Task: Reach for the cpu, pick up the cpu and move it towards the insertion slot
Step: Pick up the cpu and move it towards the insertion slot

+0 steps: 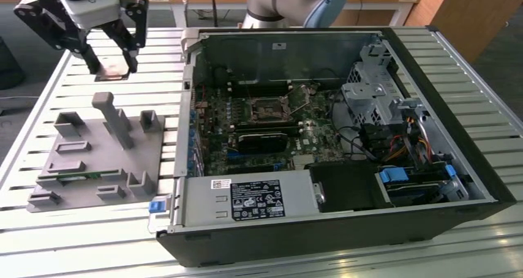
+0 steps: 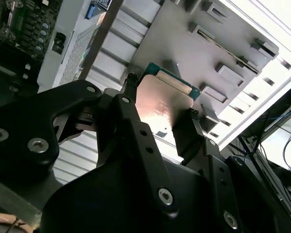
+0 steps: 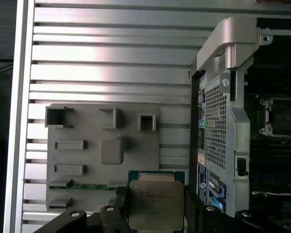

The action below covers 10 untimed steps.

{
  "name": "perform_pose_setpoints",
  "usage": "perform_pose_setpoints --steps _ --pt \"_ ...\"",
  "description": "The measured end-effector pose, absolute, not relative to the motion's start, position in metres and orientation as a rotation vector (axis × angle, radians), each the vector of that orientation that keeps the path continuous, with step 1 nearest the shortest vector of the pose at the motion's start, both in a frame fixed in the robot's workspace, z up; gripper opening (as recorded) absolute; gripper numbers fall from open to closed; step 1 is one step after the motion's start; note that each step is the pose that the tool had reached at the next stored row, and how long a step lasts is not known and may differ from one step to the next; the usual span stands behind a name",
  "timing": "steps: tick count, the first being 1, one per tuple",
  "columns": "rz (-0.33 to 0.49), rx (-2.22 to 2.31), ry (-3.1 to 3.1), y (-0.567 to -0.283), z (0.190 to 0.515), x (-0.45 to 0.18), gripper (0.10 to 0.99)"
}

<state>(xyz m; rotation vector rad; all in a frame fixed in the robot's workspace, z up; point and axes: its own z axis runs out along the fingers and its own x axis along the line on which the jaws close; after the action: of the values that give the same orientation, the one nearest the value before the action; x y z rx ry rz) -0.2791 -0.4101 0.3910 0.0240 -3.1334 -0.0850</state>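
My gripper (image 1: 112,68) hangs above the far corner of the slatted table at the exterior view's left, shut on the cpu (image 1: 112,76). In both wrist views the cpu (image 3: 155,201) (image 2: 160,99) is a flat square chip with a silvery top and green rim, clamped by its edges between my two black fingers (image 3: 191,206). It is lifted clear of the grey fixture plate (image 1: 82,161). The insertion slot (image 1: 266,108), a square socket with a metal frame and dark centre, lies on the motherboard inside the open computer case, off to the exterior view's right of my gripper. It also shows in the first wrist view (image 3: 281,116).
The grey fixture plate (image 3: 87,160) carries several upright blocks, one tall post (image 1: 110,116) nearest below my gripper. The open computer case (image 1: 245,201) has a raised metal wall (image 1: 190,94) between me and the motherboard. A long black card (image 1: 261,142) sits below the socket.
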Motion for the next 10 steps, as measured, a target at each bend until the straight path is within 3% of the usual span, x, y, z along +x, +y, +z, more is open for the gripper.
perform_pose_setpoints --steps 10 --pt "-0.085 0.024 -3.134 -0.410 0.390 -0.234 0.541"
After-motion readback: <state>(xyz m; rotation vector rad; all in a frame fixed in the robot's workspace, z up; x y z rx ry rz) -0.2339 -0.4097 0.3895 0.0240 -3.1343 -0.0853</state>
